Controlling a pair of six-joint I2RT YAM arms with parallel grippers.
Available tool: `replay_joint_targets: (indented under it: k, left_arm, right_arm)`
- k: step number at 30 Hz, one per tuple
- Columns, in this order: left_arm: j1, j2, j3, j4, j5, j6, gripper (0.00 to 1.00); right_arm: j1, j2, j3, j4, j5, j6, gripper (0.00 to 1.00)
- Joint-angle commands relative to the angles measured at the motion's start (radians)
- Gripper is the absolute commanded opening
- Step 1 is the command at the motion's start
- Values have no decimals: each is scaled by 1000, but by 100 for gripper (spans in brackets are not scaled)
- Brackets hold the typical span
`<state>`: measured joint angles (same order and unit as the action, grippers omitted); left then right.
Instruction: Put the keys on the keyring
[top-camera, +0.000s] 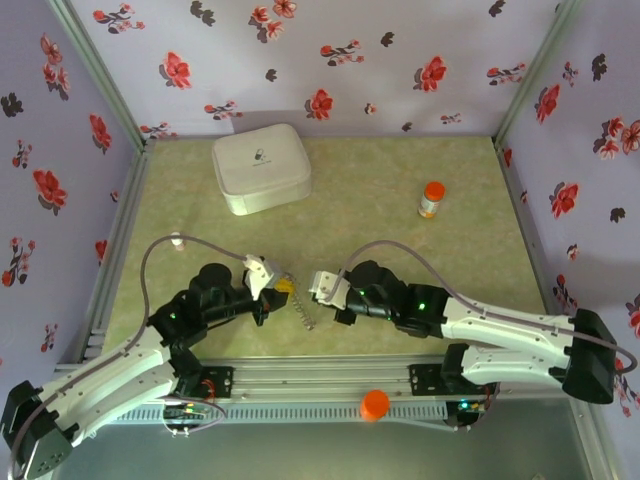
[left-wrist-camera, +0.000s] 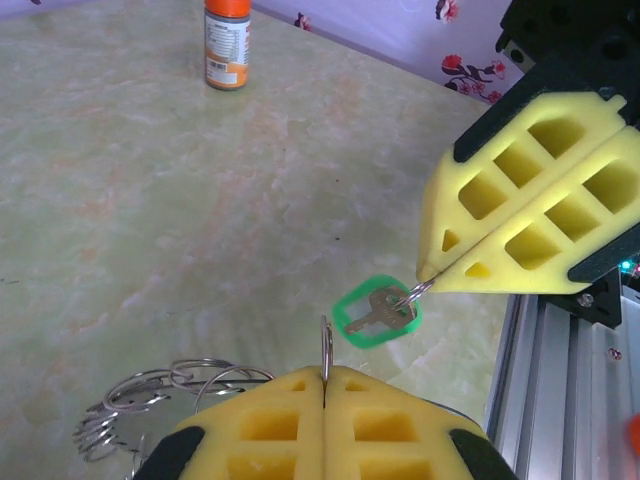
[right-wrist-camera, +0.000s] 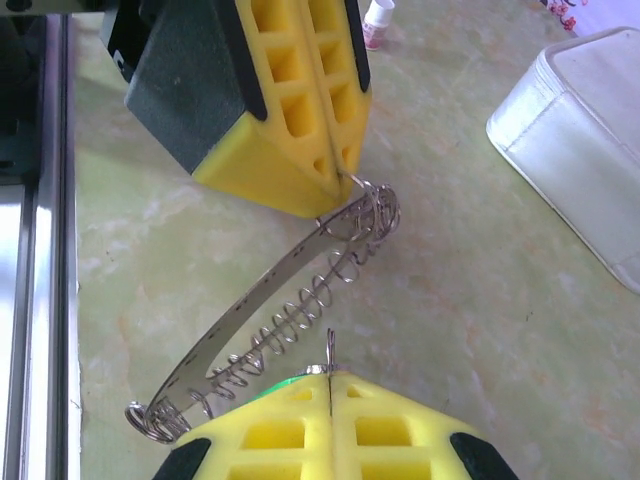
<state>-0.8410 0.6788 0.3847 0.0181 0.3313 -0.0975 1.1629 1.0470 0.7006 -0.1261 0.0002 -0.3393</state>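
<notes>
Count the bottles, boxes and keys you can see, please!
Bottles: 2, the orange-capped bottle and a small white-capped bottle.
Boxes: 1, the white box.
Keys: 1, the green-headed key.
Total: 4.

A pale green marbled tabletop (top-camera: 400, 260) is seen, walled in lilac paper printed with red flowers (top-camera: 400, 60). A white rounded square box (top-camera: 260, 168) is set at the back left and an orange-capped bottle (top-camera: 431, 199) stands upright at the back right, well apart from it. The left pincer (top-camera: 280, 284) and right pincer (top-camera: 318, 285) are found closed at front centre, tips facing and near each other, with the keyring (top-camera: 303, 312) made out as a thin grey coiled strand slanting between and just in front of them. An orange round object (top-camera: 375, 404) is noted on the metal rail (top-camera: 300, 375) between the arm bases.
</notes>
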Motion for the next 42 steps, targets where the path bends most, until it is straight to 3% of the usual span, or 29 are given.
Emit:
replay_joint_targets:
  k: [1,14,42]
  left_arm:
    - [-10,9,38,15,41,15,0]
    - [-13,21,37,21,58,15,0]
    - [-14,16,29,49,104,8,0]
  right_arm:
    - [-9,20,34,34,-11,30,0]
    - [-8,47,30,118,-20,30,0]
    - [13,96,36,112,25,-25,0]
